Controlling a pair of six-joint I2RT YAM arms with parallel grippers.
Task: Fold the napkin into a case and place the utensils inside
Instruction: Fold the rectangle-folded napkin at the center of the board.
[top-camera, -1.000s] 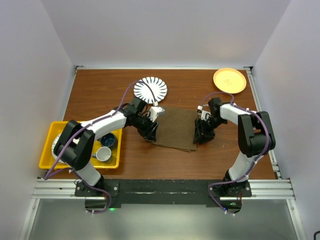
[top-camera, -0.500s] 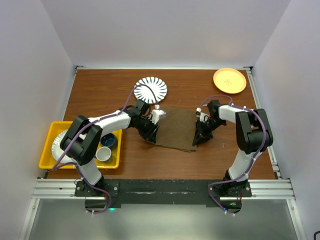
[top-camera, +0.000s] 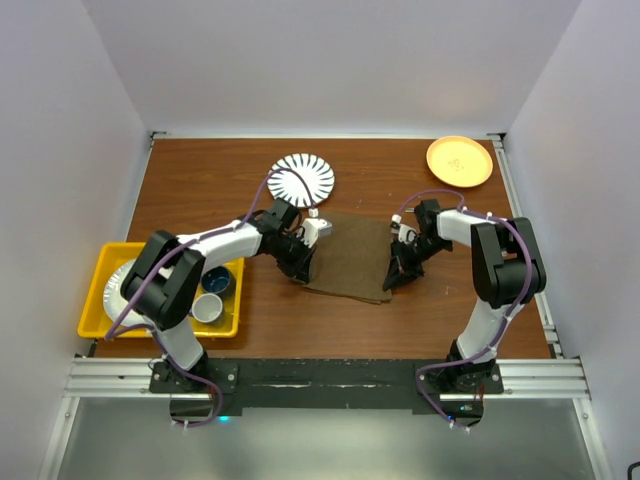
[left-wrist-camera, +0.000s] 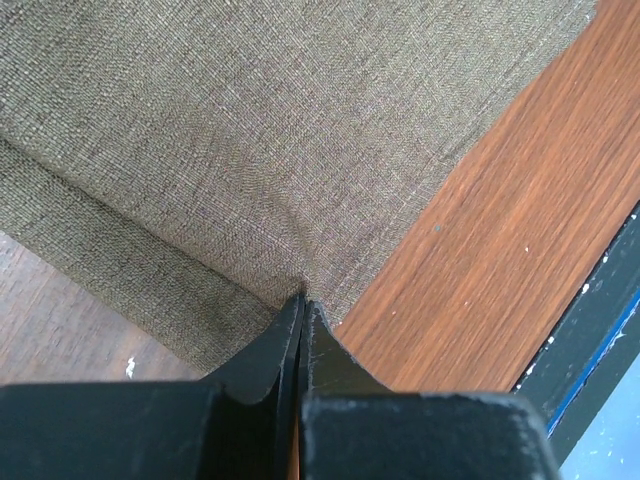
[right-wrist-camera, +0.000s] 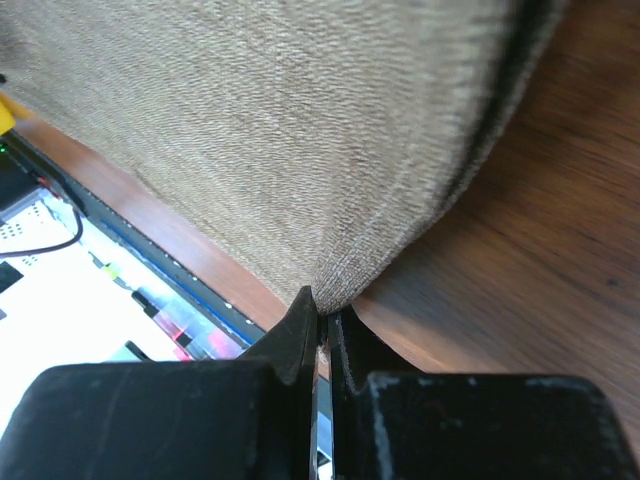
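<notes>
A yellow bin (top-camera: 100, 300) sat well to the left of the left pincer (top-camera: 303, 272), whose jaws were pinched tight on the near-left corner of the napkin (top-camera: 350, 255), with only a sliver of hem between the tips. The cloth lay spread on the table (top-camera: 200, 190) between the two pincers, flat ahead of the left one, with a striped plate (top-camera: 301, 178) just beyond it. At the napkin's near-right corner the right pincer (top-camera: 390, 282) was likewise clamped on the very edge, where the fabric bowed up from the wood. An orange plate (top-camera: 459, 160) lay far beyond that pincer and to its right. The utensils could not be picked out in any view. The napkin appeared already folded over in two layers. With so little cloth in each grip, a corner would likely slip free if the arms lifted fast or pulled apart. Uneven travel could skew the fold, and carrying the edge too far forward risked dragging it onto the striped plate.
</notes>
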